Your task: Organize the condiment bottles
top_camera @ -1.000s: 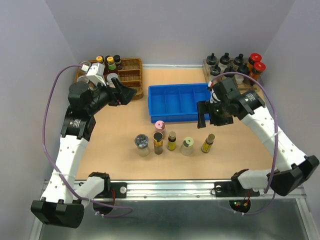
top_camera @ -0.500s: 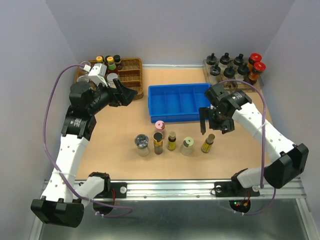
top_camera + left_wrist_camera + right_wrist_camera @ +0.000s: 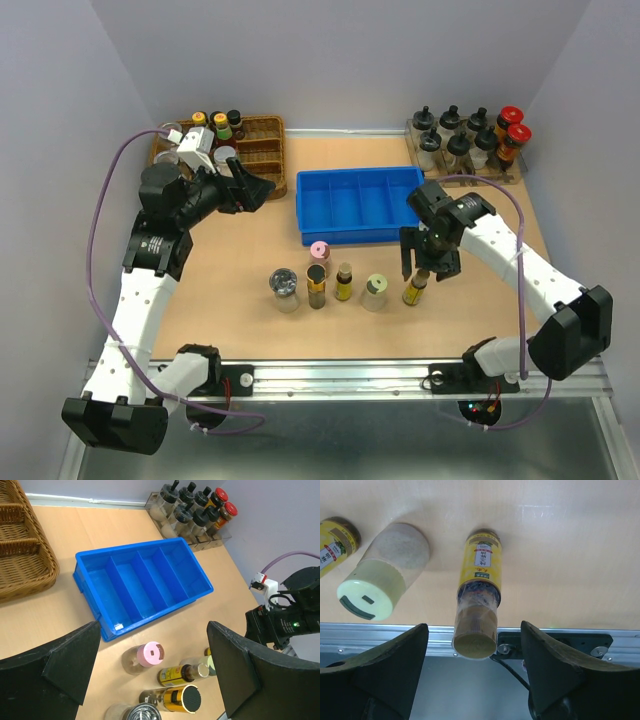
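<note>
Yellow-labelled bottle (image 3: 477, 580) stands upright at the right end of the row, long axis vertical, directly under the right gripper (image 3: 421, 268), whose fingers are spread wide and flank the cap without touching it; a straight descent should suffice for the grasp. By comparison the left gripper (image 3: 252, 187), also spread and holding nothing, hangs well apart at the far left. Count: six bottles just near of the blue tray (image 3: 355, 238), namely three jars (image 3: 284, 285) and three slim bottles (image 3: 316, 287); four tray compartments.
</note>
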Robot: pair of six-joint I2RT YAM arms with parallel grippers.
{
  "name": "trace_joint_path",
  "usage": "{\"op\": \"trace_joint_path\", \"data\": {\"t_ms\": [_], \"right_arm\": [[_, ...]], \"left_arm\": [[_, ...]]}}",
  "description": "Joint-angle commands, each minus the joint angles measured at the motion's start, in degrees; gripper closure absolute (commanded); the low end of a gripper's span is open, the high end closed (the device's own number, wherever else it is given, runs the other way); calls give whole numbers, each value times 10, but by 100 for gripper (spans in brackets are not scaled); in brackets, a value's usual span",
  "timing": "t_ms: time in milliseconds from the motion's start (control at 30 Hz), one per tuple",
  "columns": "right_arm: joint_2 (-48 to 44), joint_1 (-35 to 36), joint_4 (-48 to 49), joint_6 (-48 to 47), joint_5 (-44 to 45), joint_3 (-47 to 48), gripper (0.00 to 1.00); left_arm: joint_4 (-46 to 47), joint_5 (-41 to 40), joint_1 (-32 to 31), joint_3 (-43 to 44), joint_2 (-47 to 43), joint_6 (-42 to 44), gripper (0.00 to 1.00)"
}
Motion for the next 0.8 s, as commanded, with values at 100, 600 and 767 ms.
{"op": "trace_joint_path", "data": {"t_ms": [100, 600, 767], "right_arm": [[-3, 5, 44, 8, 6, -33, 30], [9, 5, -9, 0, 56, 102, 100], [93, 4, -72, -24, 71, 349, 99]], "left_arm": [[22, 5, -3, 0, -12, 1, 1], [21, 1, -3, -1, -18, 2, 1], [19, 0, -3, 7, -14, 5, 1]]}}
